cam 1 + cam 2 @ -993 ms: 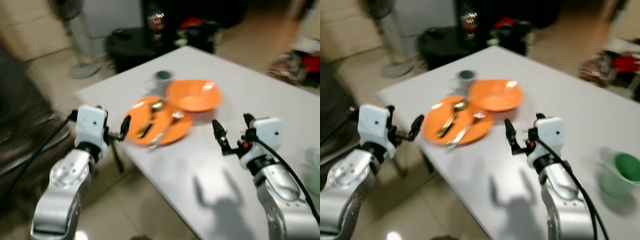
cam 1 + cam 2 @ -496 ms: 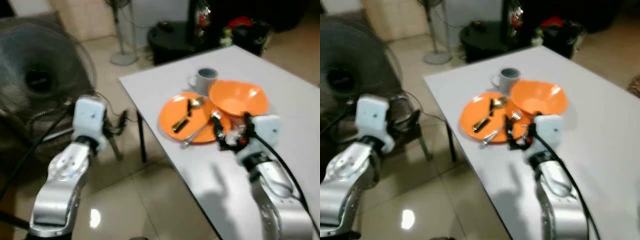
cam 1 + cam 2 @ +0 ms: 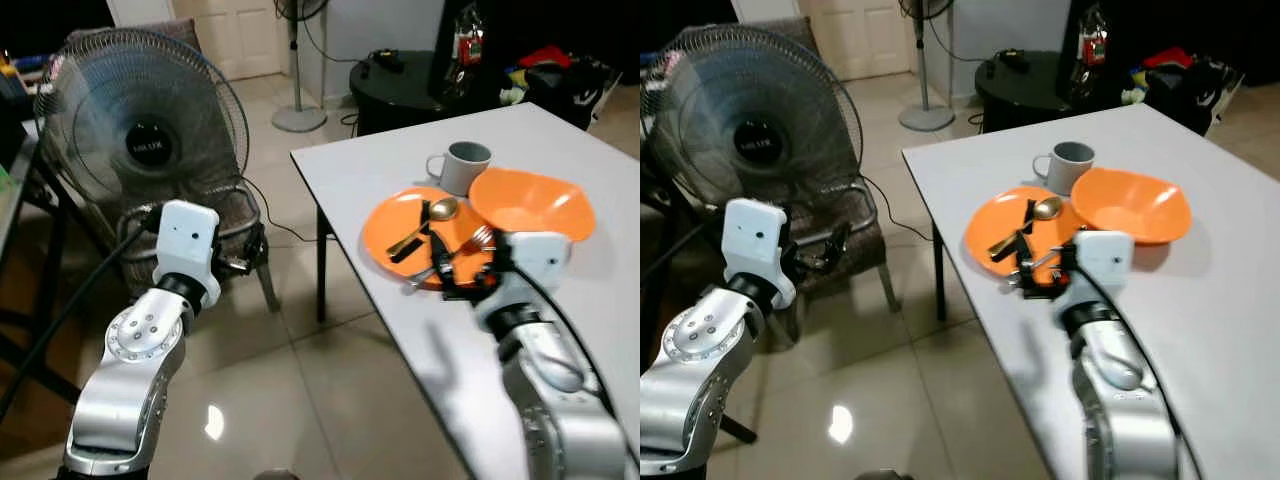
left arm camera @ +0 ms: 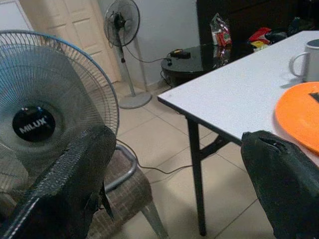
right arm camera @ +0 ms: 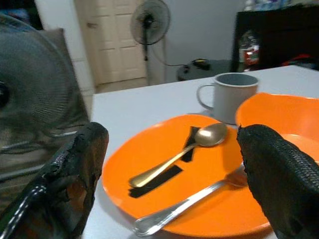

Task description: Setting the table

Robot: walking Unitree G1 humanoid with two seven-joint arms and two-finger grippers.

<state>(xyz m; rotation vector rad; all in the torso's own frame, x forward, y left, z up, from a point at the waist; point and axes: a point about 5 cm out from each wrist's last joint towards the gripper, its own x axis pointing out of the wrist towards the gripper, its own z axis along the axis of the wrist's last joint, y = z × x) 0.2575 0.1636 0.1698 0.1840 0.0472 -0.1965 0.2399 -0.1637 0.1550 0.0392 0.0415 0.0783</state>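
Orange plate [image 3: 425, 236] with spoon [image 3: 425, 224], fork [image 3: 452, 258] right of centre on surface [image 3: 350, 170]. Right claw [image 3: 462, 268] wide open, empty, well above table, short of plate. Risk: low approach shoves plate into bowl [image 3: 530, 203].

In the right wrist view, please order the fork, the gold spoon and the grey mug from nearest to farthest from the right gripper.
Measured from the right gripper:
1. Fork: nearest, on the orange plate, its handle end over the near rim.
2. Gold spoon: next, across the plate's middle.
3. Grey mug: farthest, on the table behind the plate, beside the orange bowl.
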